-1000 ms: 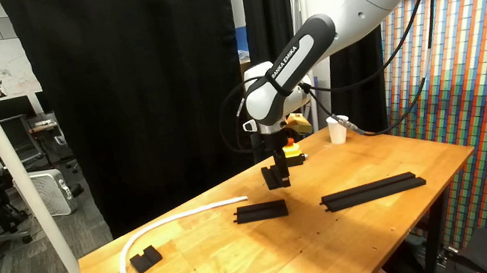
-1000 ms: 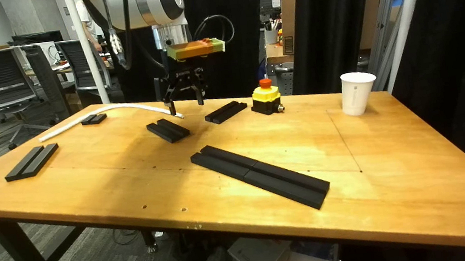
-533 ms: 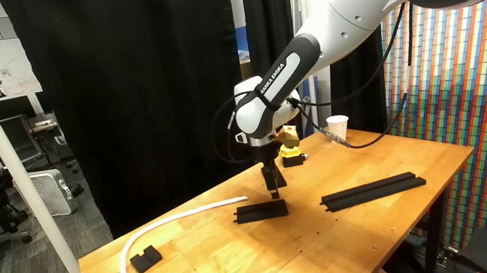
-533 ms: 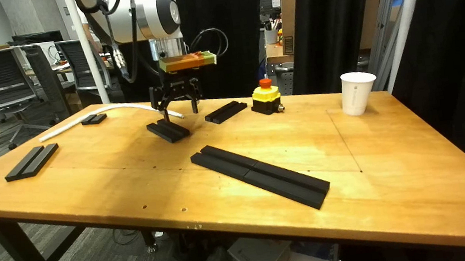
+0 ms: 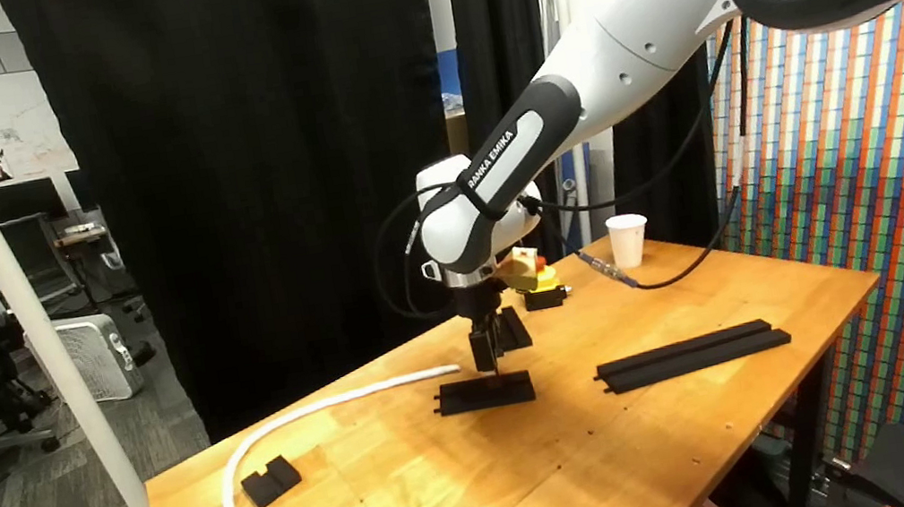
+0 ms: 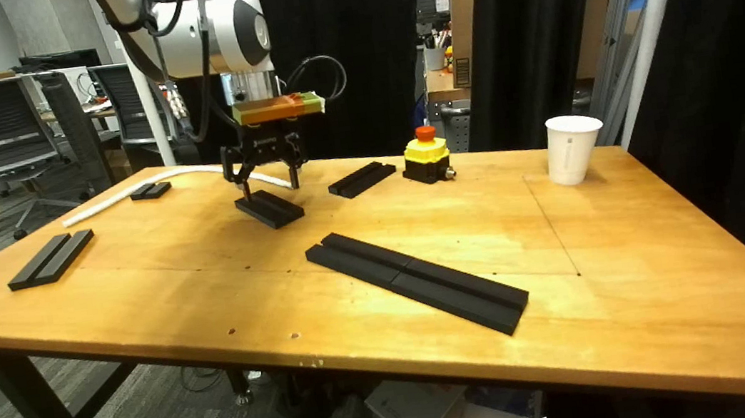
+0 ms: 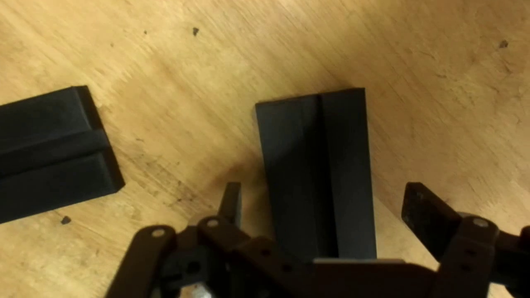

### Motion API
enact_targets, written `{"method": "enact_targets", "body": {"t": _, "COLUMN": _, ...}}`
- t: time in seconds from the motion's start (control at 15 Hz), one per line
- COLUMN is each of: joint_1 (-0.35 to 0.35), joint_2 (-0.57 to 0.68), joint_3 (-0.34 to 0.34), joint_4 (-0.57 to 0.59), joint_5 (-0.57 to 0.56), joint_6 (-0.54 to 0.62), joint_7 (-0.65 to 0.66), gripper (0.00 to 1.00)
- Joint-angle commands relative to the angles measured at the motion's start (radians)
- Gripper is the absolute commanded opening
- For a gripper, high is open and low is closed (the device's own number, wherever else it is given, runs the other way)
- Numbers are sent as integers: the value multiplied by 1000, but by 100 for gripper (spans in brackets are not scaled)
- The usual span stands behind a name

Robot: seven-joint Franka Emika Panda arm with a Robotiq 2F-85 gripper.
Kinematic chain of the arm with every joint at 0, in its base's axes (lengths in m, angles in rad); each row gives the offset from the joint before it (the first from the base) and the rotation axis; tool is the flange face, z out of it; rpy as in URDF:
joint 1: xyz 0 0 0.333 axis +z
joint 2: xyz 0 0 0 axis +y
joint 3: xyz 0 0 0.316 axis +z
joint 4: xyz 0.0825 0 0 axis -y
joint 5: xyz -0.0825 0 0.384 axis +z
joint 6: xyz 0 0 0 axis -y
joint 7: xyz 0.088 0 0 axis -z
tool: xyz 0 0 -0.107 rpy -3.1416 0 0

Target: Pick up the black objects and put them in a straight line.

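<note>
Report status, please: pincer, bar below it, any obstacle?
Pincer open over black bar. It lies flat on table, ungripped. Nearby bar apart, no apparent obstacle.

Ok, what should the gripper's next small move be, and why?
Probably lower the open gripper straight down a little. In the wrist view its fingers stand apart on either side of one bar, which lies roughly midway between them, ungripped. In an exterior view the fingertips seem above the table, so closing now might miss.

robot arm (image 5: 619, 46) lower and farther left in both exterior views than a second ago, gripper (image 6: 270, 185) down with it, fingers (image 7: 428, 216) now on either side of a black bar (image 7: 298, 178)
</note>
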State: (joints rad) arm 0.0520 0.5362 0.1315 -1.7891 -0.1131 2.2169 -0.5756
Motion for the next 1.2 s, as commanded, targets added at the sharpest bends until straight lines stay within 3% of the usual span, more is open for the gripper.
{"method": "enact_targets", "body": {"t": 0.0, "joint_1": 14, "joint_2": 12, "joint_3": 8, "joint_4": 18, "joint_5": -11, "joint_6": 4, "joint_7": 47, "gripper": 100}}
{"method": "enact_targets", "body": {"t": 1.13, "joint_1": 15, "joint_2": 61, "joint_3": 1, "joint_4": 38, "joint_5": -15, "joint_6": 0, "joint_7": 104, "gripper": 100}}
